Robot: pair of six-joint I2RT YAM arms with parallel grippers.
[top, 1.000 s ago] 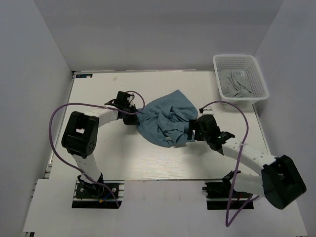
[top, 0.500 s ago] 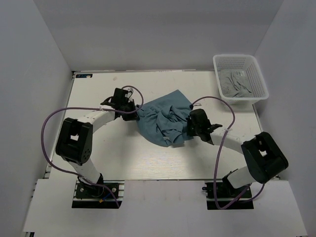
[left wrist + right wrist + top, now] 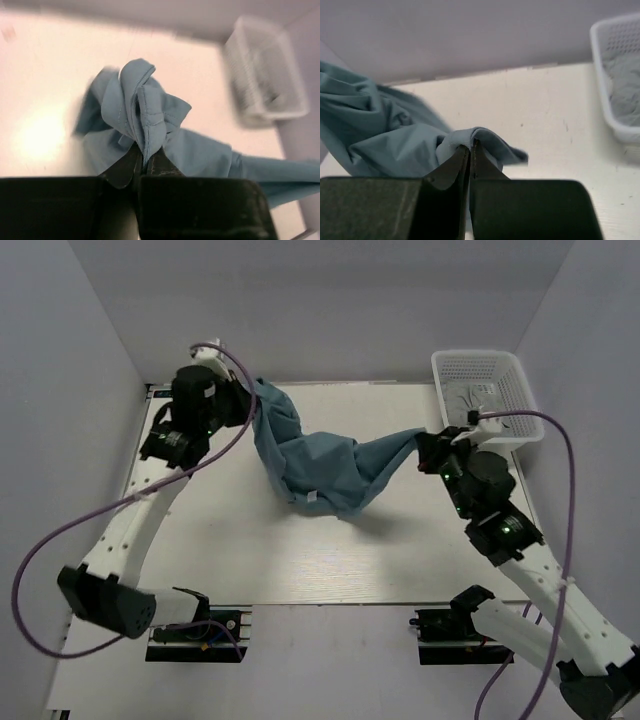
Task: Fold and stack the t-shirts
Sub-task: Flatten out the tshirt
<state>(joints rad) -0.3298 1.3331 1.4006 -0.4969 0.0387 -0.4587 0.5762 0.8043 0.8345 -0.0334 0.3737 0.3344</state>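
**White tabletop (image 3: pixel 300 560), teal t-shirt (image 3: pixel 320 468) strung between both arms**

Pale enclosure walls close three sides. The t-shirt hangs as a sagging band over the far half of the tabletop. It is raised at far left and raised again at right, with its belly drooping low between; I cannot tell whether it touches the surface.

Left gripper (image 3: pixel 143 159): pressed together on a bunched fold, a stitched seam showing just above the jaws. Right gripper (image 3: pixel 470 149): likewise pinched on a rolled edge.

My reading is an opening-out hold: two separated grasp points let the cloth's weight pull wrinkles out before I lay it flat. The span is twisted mid-way, so which edges I hold is unclear.

A white basket (image 3: pixel 437 370) sits at the far right corner, just beyond the right wrist, with greyish cloth (image 3: pixel 626 82) inside. Spreading wider to the right could snag it.
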